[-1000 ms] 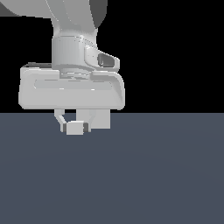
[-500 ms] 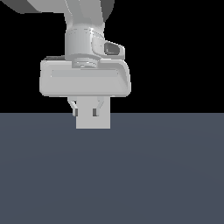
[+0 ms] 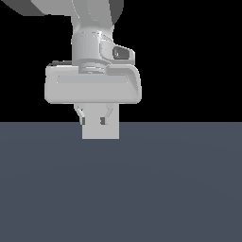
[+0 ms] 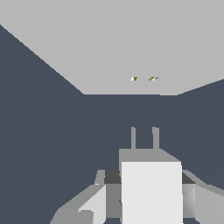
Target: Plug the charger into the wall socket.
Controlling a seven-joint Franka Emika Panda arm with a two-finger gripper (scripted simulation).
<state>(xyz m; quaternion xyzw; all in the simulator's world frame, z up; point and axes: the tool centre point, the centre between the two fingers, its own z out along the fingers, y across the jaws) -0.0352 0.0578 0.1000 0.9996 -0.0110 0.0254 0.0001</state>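
Between the claw's (image 4: 151,192) two fingers sits the charger (image 4: 151,188), a plain white block held firmly, the jaws closed narrow against its sides. From the block's front face two thin prongs (image 4: 144,138) stick straight out, side by side, pointing at the wall socket (image 4: 109,48). That socket is a flat light-grey plate standing ahead of the claw, with two tiny orange-brown holes (image 4: 143,78) close together on it. In the wrist view the prongs and the holes lie nearly in line, the spacing of the pair looking much the same, but a clear gap of dark desk (image 4: 43,131) shows between prong tips and plate, so nothing is touching yet.

In the exterior view the claw (image 3: 99,122) hangs low over the desk (image 3: 121,189), and a pale square shape stands right behind its fingers; charger and plate cannot be told apart there.

By my reading the carrying is done and the approach is in hand. The next move calls for a straight, level push toward the plate, keeping each prong on its own hole, with any small sideways correction made before contact.
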